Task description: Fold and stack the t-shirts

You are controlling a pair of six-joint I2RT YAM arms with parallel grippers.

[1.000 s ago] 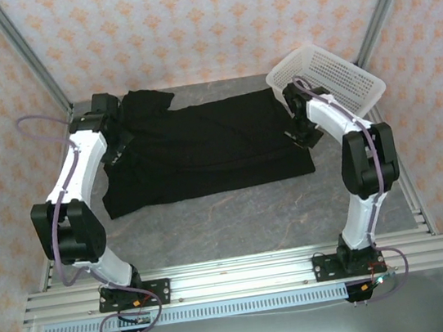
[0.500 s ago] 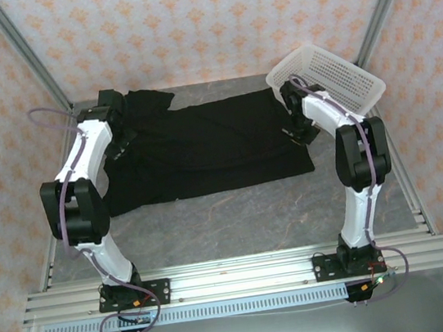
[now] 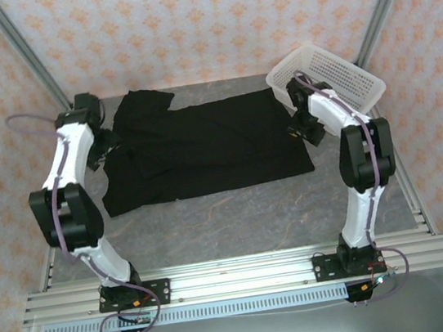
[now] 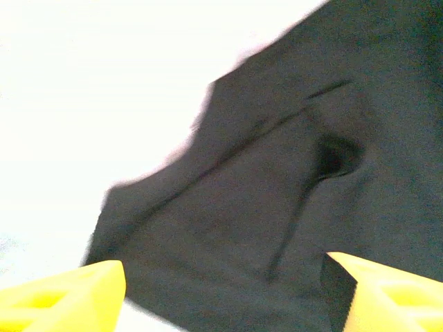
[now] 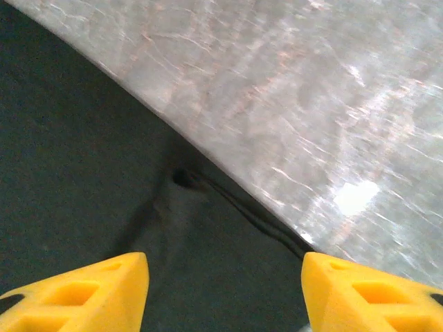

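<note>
A black t-shirt (image 3: 202, 148) lies spread flat across the back half of the table, plain side up, one sleeve (image 3: 145, 102) reaching toward the back left. My left gripper (image 3: 105, 145) hovers over the shirt's left edge, open, yellow fingers (image 4: 62, 290) wide apart above dark cloth (image 4: 277, 207). My right gripper (image 3: 303, 130) hangs over the shirt's right edge, also open. Between its fingertips (image 5: 90, 294) lies a creased hem (image 5: 228, 207) beside bare table. Nothing is held in either gripper.
A white plastic mesh basket (image 3: 333, 76) stands tilted at the back right corner, close behind the right arm. Grey marbled tabletop (image 3: 237, 217) stretches bare in front of the shirt. Metal frame posts (image 3: 25, 57) rise at both back corners.
The left arm has swung outward to the left, off the sleeve area toward the shirt's left edge. The right gripper shifted slightly. The shirt lies as before.
</note>
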